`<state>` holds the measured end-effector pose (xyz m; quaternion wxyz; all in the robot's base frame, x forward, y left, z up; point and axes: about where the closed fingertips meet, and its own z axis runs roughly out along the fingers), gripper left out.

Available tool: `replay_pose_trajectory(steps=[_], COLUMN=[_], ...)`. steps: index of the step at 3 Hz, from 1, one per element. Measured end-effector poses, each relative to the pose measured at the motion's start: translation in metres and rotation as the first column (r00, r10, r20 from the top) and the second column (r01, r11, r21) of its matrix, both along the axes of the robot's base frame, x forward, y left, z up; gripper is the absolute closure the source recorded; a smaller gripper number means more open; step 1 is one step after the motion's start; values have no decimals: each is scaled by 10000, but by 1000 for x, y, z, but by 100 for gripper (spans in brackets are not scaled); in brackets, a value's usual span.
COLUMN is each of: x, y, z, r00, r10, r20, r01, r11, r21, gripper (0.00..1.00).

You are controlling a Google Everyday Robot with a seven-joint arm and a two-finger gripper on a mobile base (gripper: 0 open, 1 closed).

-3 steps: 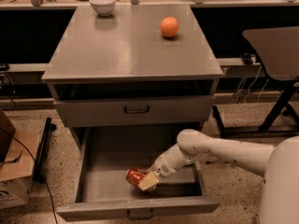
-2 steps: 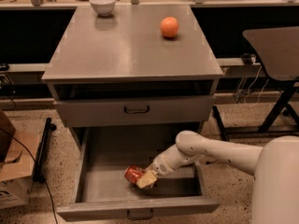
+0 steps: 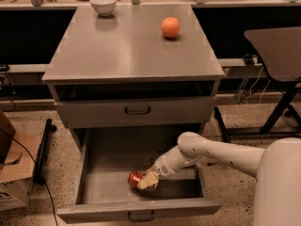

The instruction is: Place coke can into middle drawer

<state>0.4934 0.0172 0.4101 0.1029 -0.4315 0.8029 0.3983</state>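
Note:
The middle drawer [image 3: 94,185] is pulled open below the cabinet, its grey tray showing, with a dark bar handle on its front [image 3: 140,215]. The coke can [image 3: 134,178], red, lies low in the tray near the front, tilted on its side. My gripper [image 3: 146,181] reaches down into the drawer from the right and is opening to release the can, its pale fingers [image 3: 149,179] open at the can's right end. My white arm [image 3: 211,153] crosses the drawer's right wall.
The upper drawer front [image 3: 136,111] is shut under the tabletop. An orange [image 3: 170,27] and a white bowl [image 3: 103,4] sit on the cabinet top [image 3: 127,46]. A cardboard box [image 3: 11,173] stands on the floor at left; a table leg [image 3: 277,112] stands at right.
The gripper and can have shifted slightly left and lower into the drawer tray. The can is no longer in the grip.

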Motion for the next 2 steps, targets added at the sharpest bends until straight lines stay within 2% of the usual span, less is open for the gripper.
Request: replay_pose_trajectory(steps=[1,2], x=[0,0], y=[0,0], z=[0,0], r00=[10000,10000], r10=[1,1], r20=[-1,-1], r01=[-1,-1], r11=[10000,10000], r21=[0,0], gripper=[0,0])
